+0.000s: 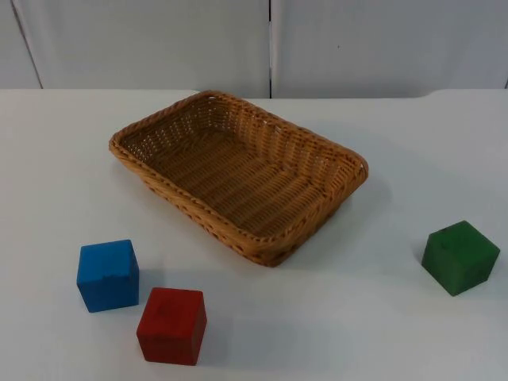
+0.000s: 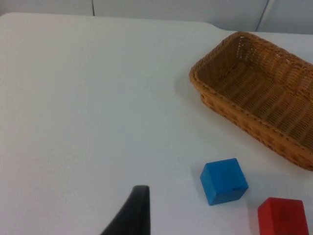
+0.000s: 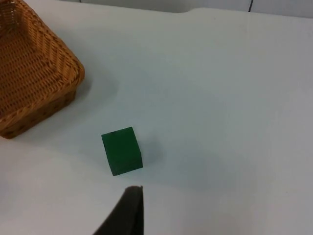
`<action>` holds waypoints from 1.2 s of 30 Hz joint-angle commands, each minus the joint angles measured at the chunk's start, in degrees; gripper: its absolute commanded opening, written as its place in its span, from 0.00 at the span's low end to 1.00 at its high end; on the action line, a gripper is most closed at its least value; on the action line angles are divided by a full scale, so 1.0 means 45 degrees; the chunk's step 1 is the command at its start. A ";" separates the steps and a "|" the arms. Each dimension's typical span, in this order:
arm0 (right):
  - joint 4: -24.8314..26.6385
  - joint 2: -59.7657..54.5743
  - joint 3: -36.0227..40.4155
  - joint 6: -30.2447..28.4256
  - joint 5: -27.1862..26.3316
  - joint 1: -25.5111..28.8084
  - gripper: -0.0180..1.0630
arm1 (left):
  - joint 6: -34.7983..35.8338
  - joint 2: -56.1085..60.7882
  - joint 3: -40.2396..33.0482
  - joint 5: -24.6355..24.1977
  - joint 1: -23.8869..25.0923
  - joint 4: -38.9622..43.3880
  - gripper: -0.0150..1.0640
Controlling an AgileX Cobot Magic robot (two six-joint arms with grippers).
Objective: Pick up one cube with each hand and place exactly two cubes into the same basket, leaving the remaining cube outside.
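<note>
So the wicker basket point(image 1: 238, 175) sits mid-tabletop point(image 1: 381, 317), angled, with nothing in it. Blue cube point(image 1: 108, 275) and red cube point(image 1: 171, 325) are just beside each other near the front edge on the left, not quite touching; green cube point(image 1: 460, 257) is well apart, toward the right edge. Left wrist view catches blue and red plus the basket's end, while right wrist view gets the green one and a basket corner. Left gripper point(image 2: 132, 213) and right gripper point(image 3: 128, 210) both hover above the tabletop, each showing one fingertip, so I can't tell how the jaws stand.
</note>
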State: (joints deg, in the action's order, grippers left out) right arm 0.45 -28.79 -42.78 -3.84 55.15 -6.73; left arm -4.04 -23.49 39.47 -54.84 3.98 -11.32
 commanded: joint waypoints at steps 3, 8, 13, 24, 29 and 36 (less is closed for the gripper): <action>0.0312 -0.1326 -0.0770 -0.0146 0.0123 0.0051 0.97 | -0.0080 -0.0519 0.0090 0.0440 0.0029 -0.0521 0.95; 0.0706 -0.2237 -0.0912 -0.0146 0.0187 0.0051 0.97 | -0.0304 -0.1049 0.0090 0.0517 0.0029 -0.0627 0.95; 0.0731 -0.2969 -0.0912 -0.0320 -0.0023 0.0051 0.97 | -0.0726 -0.1756 0.0090 0.0670 0.0029 -0.0682 0.95; 0.0821 -0.5403 -0.0912 -0.0399 -0.0316 0.0051 0.97 | -0.1724 -0.3720 0.0121 0.1293 0.0029 -0.1303 0.95; 0.1531 -0.6433 -0.1047 -0.0805 -0.0499 0.0051 0.97 | -0.2053 -0.4624 0.0264 0.1745 0.0029 -0.1356 0.95; 0.2013 -0.7702 -0.2005 -0.1109 0.0034 0.0051 0.97 | -0.2312 -0.5754 0.0785 0.1833 0.0029 -0.1356 0.95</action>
State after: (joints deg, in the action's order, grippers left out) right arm 9.07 -63.27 -51.07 -8.17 54.62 -6.73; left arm -14.01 -49.18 42.48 -47.32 3.98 -16.60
